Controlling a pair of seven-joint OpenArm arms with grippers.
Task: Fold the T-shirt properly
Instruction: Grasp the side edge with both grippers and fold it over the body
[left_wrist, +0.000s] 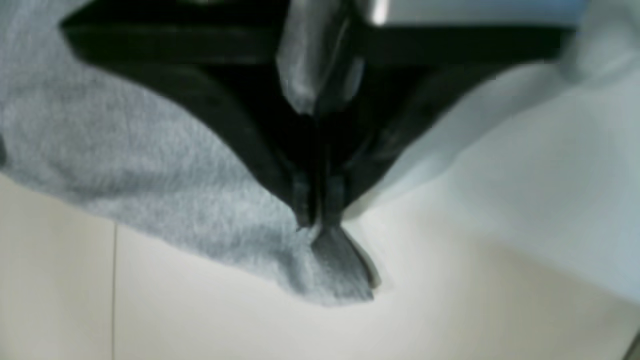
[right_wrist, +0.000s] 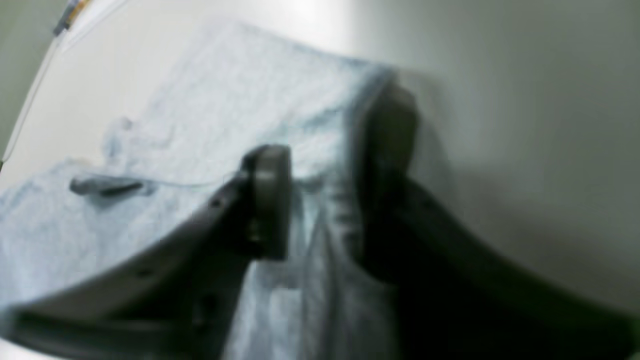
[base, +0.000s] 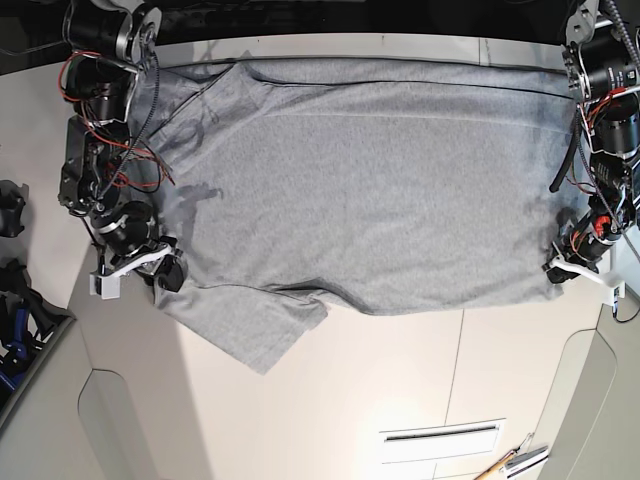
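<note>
The heather-grey T-shirt (base: 370, 200) lies spread across the far half of the table, plain side up, with one short sleeve (base: 258, 335) pointing toward the near edge. It is out of focus in both wrist views. My left gripper (base: 556, 268) is at the shirt's right-hand corner. In the left wrist view it (left_wrist: 317, 222) is shut on a pinched corner of the shirt (left_wrist: 150, 165). My right gripper (base: 168, 272) is at the shirt's left edge. In the right wrist view it (right_wrist: 325, 175) stands open, with the shirt's edge (right_wrist: 225, 100) running between the jaws.
The white table (base: 330, 420) has a seam and a slotted label (base: 440, 440) near the front. Hand tools (base: 512, 462) lie at the front right. Black parts (base: 10, 212) and a blue item (base: 12, 345) sit off the left edge.
</note>
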